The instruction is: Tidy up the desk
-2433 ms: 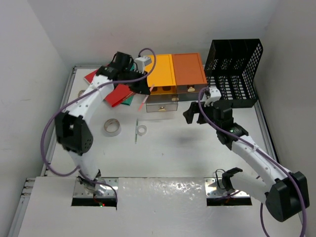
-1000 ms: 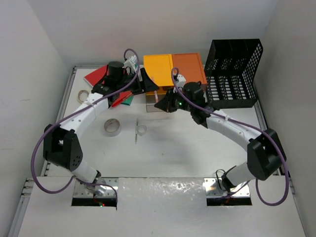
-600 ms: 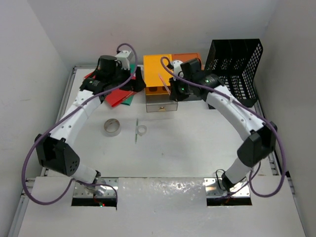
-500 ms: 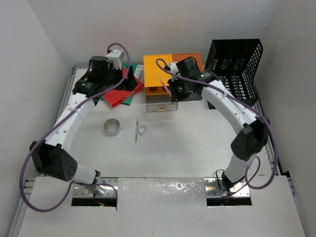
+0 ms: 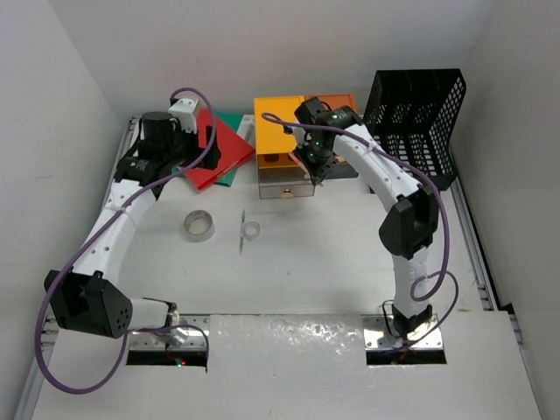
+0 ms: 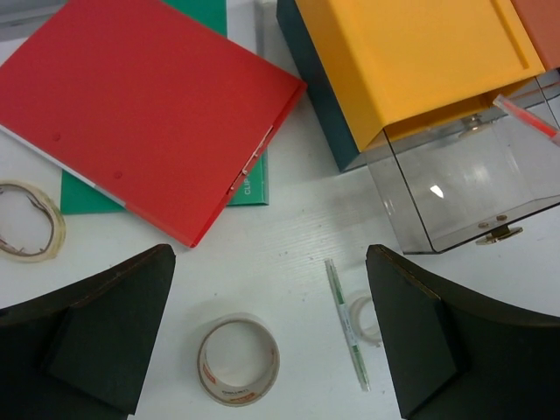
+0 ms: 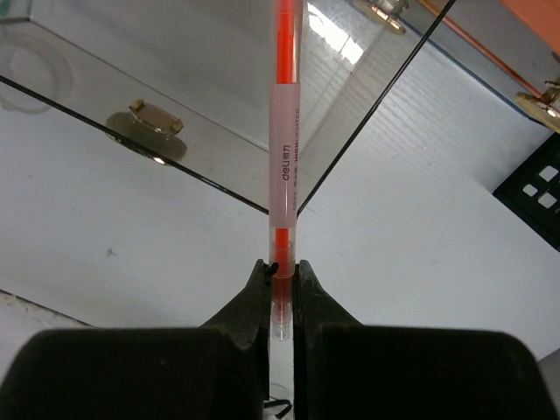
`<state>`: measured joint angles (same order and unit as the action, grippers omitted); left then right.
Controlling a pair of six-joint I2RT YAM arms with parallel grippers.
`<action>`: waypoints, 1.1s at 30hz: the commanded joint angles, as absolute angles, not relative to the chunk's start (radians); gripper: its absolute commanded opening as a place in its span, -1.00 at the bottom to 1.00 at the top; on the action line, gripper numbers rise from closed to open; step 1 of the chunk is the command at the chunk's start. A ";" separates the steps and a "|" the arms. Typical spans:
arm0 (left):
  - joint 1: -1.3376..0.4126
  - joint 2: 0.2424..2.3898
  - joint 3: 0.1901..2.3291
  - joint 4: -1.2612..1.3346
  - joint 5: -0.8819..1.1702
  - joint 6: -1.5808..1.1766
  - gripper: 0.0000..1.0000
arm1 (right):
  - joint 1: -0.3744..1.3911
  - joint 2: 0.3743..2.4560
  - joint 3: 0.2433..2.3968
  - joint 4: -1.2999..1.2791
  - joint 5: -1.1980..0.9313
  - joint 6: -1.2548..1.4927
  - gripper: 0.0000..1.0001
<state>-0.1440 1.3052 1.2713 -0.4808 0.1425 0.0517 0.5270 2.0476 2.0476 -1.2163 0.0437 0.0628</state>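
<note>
The white desk [image 5: 332, 262] carries a yellow-and-orange drawer box [image 5: 282, 131] whose clear drawer [image 5: 284, 185] is pulled out. My right gripper [image 7: 282, 278] is shut on the end of a red pen [image 7: 284, 149], which points down over the clear drawer [image 7: 219, 96]. In the top view the right gripper [image 5: 317, 168] hangs at the drawer's right side. My left gripper [image 6: 271, 341] is open and empty, high above the desk near the red folder [image 6: 131, 105]. The red pen [image 6: 525, 118] shows over the drawer in the left wrist view.
A green book [image 6: 249, 179] lies under the red folder. A tape roll [image 5: 199, 226], a green pen [image 5: 241, 230] and a small tape ring [image 5: 252, 230] lie mid-desk. Another tape ring [image 6: 26, 219] lies far left. A black mesh rack [image 5: 416, 127] stands at the back right.
The left gripper brought the red pen to the right gripper, opened and drew back to the left. The right gripper swung back over the clear drawer with the pen.
</note>
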 commanded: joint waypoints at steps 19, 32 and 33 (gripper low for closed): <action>-0.144 1.307 1.285 -0.414 0.173 0.063 0.80 | 0.541 2.189 2.217 -1.309 0.042 0.018 -0.72; -0.146 1.307 1.279 -0.446 0.158 0.095 0.80 | 0.540 2.146 2.177 -0.942 -0.037 0.166 0.37; -0.144 1.307 1.279 -0.459 0.149 0.100 0.80 | 0.540 2.138 2.172 -0.928 -0.034 0.167 0.37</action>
